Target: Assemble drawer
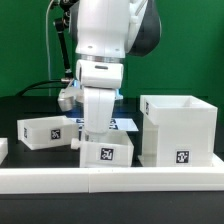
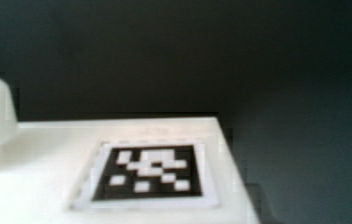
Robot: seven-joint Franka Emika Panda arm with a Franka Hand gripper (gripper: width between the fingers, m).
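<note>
Exterior view: boxy white plastic housing (image 1: 176, 128)

**White plastic on a dull black top**

The tray (image 1: 108, 151) just below the gripper (image 1: 95, 131) looks like smooth, matt white plastic. Its tag (image 2: 150, 172) is flat black-and-white print. The housing (image 1: 178, 130) beside the gripper shares that finish. The arm's shell (image 1: 105, 35) looks glossier. The table (image 1: 25, 105) is matt black.

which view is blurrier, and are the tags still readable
Wrist view: out of focus, its tag has smeared edges but the pattern shows. Exterior view: sharper, evenly lit, tags on the housing and near tray stand out, details tiny.
</note>
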